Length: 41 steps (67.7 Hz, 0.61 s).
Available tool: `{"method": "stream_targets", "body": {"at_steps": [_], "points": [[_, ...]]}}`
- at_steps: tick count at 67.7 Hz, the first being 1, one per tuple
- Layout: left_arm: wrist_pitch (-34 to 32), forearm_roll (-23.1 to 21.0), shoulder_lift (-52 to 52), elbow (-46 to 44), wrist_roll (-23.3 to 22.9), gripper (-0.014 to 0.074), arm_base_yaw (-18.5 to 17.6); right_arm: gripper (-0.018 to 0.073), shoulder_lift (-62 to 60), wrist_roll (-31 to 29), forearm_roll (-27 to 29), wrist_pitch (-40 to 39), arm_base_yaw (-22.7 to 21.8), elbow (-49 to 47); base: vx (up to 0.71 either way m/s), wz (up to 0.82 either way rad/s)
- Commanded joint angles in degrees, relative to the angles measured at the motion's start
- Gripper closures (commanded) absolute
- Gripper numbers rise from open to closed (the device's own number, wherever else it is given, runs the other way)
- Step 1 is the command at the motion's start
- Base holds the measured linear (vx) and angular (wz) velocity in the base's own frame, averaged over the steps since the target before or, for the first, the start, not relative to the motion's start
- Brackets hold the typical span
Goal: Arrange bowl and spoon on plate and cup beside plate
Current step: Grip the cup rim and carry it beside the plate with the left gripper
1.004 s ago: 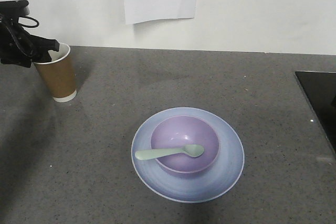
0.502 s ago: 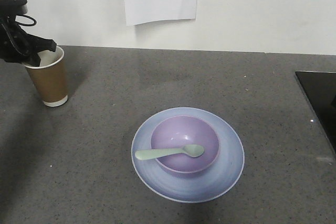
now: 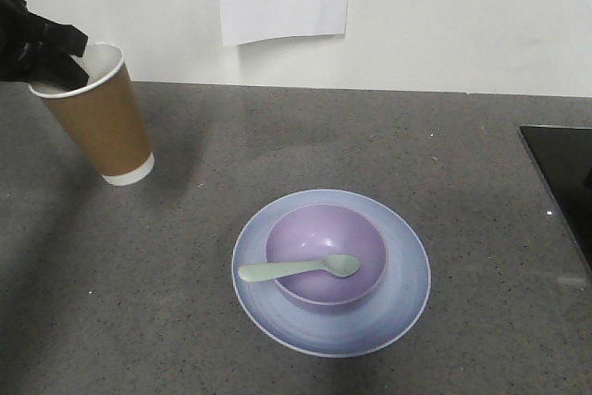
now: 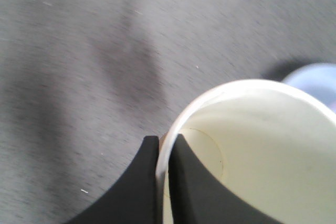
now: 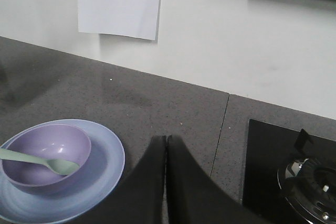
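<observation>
Front view, cup transfer. My left hand (image 3: pixel 57 60) is clamped on the rim of the cup (image 3: pixel 95 119), one finger inside the white wall and one outside, as the left wrist view shows at the rim (image 4: pixel 164 156). The cup hangs tilted, its mouth leaning toward the far-left corner and its white base band swung toward the plate (image 3: pixel 407 307); I judge the base to be off the counter (image 3: pixel 462 154) or barely touching it, but the pictures do not settle this.

The relation that governs the coming move: the plate lies to the right of the cup and nearer the camera, well apart from it, with bare counter between them. The cup's long axis runs from the gripped rim down and right, so it already points roughly at the plate. The bowl (image 3: pixel 319 233) sits centred on the plate, and the spoon (image 3: pixel 298 270) lies across the bowl, scoop on the plate's right side and handle reaching over the bowl's left rim. That handle end faces the incoming cup, so I would aim for the counter just beside the plate's left edge and bring the axis upright before letting go.

My right hand (image 5: pixel 166 145) has its fingers pressed together on nothing and is held back high above the counter, out of the front view, and the cup is out of its reach on the plate's far side.
</observation>
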Motion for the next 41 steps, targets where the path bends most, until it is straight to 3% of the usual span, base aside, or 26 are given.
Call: {"method": "stream_targets", "body": {"at_steps": [1, 19, 41], "points": [[0.23, -2.68, -3.87, 2.35, 0.82, 0.0604, -2.39, 0.0566, 1.27, 0.0, -0.01, -3.96, -0.11, -1.15, 0.0, 0.0], [-5.1, -2.61, -4.24, 12.16, 2.08, 0.0604, -9.96, 0.0566, 1.27, 0.0, -0.01, -3.96, -0.11, -1.15, 0.0, 0.0], [-8.75, -1.54, -2.81, 14.62, 1.97, 0.0604, -12.75, 0.0566, 1.27, 0.0, 0.0, -3.41, -0.11, -1.15, 0.0, 0.0]]}}
